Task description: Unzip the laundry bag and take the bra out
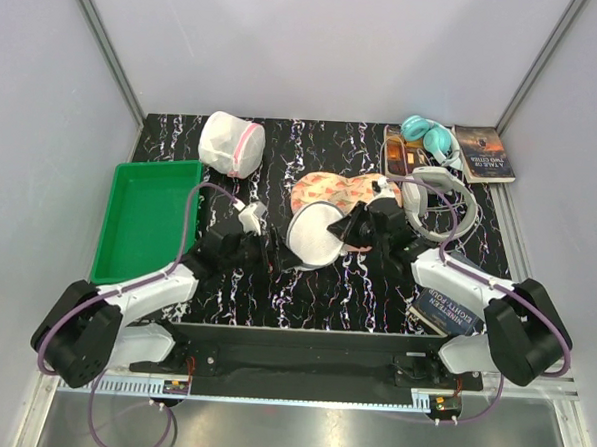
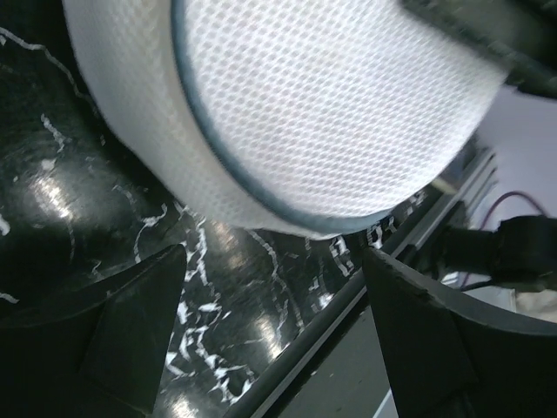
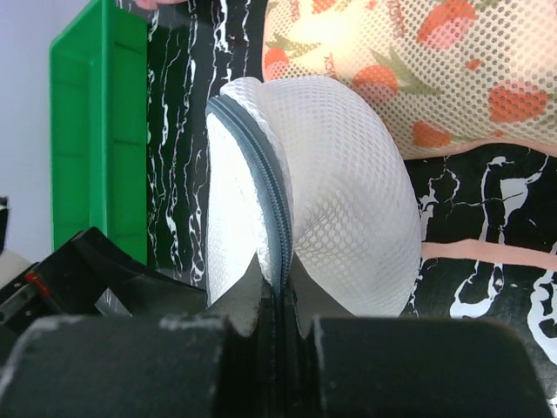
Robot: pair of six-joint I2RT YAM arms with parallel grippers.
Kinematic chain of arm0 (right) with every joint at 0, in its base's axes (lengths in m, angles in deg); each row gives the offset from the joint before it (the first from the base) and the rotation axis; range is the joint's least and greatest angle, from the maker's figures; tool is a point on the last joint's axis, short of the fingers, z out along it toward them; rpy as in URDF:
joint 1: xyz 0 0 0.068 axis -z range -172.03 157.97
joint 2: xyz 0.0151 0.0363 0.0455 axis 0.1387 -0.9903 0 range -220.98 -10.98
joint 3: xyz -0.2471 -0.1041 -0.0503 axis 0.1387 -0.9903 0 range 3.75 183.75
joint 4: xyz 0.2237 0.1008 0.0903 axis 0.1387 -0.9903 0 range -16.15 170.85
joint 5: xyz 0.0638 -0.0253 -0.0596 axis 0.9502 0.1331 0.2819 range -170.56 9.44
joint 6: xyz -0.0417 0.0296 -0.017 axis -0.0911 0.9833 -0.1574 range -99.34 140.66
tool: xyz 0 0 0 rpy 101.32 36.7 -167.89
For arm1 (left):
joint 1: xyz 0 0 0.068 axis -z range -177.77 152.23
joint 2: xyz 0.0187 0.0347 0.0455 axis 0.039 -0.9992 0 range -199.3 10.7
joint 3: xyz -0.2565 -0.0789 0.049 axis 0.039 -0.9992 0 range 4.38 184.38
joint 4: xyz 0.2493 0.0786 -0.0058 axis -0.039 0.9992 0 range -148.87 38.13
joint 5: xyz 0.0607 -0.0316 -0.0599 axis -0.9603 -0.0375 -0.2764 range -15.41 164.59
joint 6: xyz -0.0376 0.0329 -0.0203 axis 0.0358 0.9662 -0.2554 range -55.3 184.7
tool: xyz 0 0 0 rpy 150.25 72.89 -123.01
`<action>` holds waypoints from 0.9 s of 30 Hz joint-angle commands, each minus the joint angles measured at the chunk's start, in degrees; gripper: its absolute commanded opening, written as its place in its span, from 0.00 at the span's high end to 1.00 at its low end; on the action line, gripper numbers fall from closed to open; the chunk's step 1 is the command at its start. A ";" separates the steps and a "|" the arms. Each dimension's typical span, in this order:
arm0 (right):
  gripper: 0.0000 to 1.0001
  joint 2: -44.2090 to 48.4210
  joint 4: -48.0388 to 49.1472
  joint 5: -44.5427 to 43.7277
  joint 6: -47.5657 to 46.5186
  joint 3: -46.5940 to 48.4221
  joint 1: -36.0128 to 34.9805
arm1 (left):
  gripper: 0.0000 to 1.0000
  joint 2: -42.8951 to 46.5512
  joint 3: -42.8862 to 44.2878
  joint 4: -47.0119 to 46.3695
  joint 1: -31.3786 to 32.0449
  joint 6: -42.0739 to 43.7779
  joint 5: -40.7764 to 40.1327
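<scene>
The laundry bag [image 1: 313, 234], a round white mesh dome with a grey zip band, stands on edge at the table's middle. My right gripper [image 1: 348, 227] is shut on the bag's rim. In the right wrist view its fingertips [image 3: 261, 287] pinch the grey zip band [image 3: 277, 218], and the zip looks closed. My left gripper [image 1: 260, 245] is open just left of the bag. In the left wrist view the bag [image 2: 331, 113] hangs beyond the spread fingers [image 2: 130, 322], with nothing between them. The bra is in view.
A green tray [image 1: 144, 215] stands at the left. A white mesh pouch with pink trim [image 1: 231, 143] lies at the back. A floral two-cup bra [image 1: 330, 190] lies behind the bag. Headphones [image 1: 430, 138] and books [image 1: 484, 153] lie at the right.
</scene>
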 commanded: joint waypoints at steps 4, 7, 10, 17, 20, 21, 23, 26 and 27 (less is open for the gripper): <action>1.00 -0.62 4.72 -6.09 4.66 1.63 -2.23 | 0.16 -4.65 -1.36 -22.63 0.19 -9.80 -0.72; 1.00 -0.27 6.21 -6.36 5.71 0.49 -2.32 | 0.18 -7.81 -0.84 -24.41 0.28 -11.04 0.16; 1.00 0.08 6.65 -6.36 5.54 0.31 -2.49 | 0.24 -10.45 -1.28 -28.79 0.37 -12.97 0.87; 1.00 -0.44 7.00 -4.43 5.19 -0.21 -2.50 | 0.88 -12.83 -0.40 -30.31 0.28 -13.77 0.60; 1.00 -0.36 7.01 -2.24 2.65 -0.39 -2.50 | 1.00 -11.61 1.18 -26.45 -1.29 -12.10 1.57; 0.97 0.08 6.22 -1.97 0.38 -0.39 -2.50 | 1.00 -11.16 1.44 -25.13 -2.87 -11.75 2.44; 0.75 2.44 4.90 -1.97 -3.14 -0.56 -2.50 | 1.00 -10.02 2.50 -23.28 -4.63 -10.87 5.60; 0.34 7.53 0.51 -3.71 -10.97 -0.91 -2.58 | 1.00 -8.27 4.77 -17.66 -7.97 -8.50 10.61; 0.27 8.95 -0.98 -3.90 -14.90 -1.18 -2.50 | 1.00 -7.82 5.66 -13.91 -9.37 -7.80 11.67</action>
